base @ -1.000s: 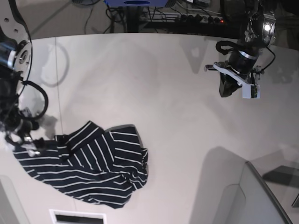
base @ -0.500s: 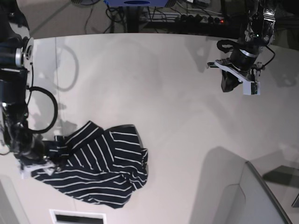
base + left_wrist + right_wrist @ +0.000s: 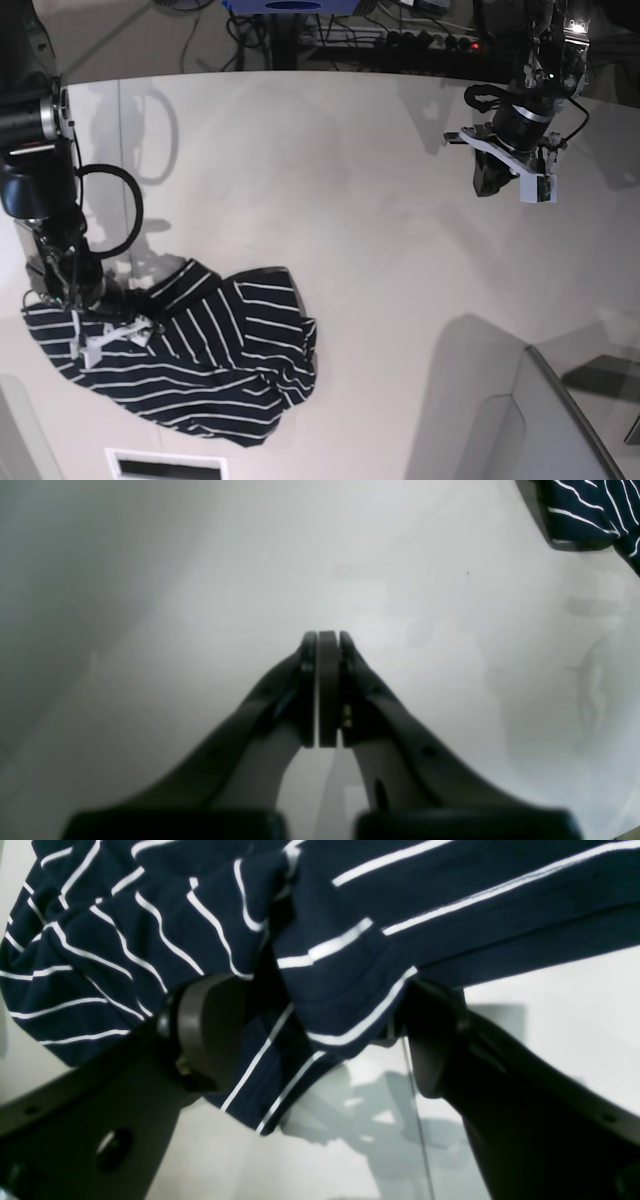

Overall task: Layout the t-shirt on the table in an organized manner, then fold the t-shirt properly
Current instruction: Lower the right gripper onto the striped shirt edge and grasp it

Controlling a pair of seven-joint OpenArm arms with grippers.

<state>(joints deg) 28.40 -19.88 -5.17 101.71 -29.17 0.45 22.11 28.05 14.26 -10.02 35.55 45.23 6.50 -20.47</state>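
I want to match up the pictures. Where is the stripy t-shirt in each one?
Base view: the t-shirt lies crumpled at the lower left of the table.
Left wrist view: only a corner of it shows at the top right.
Right wrist view: it fills the top, with a fold hanging between the open right tool's fingers.
Shared landmark: the white table, seen in all three.

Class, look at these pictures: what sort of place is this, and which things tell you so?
Probably a robotics lab: two robot arms work over a large white table, with a power strip and cables behind it, and a striped t-shirt as practice material.
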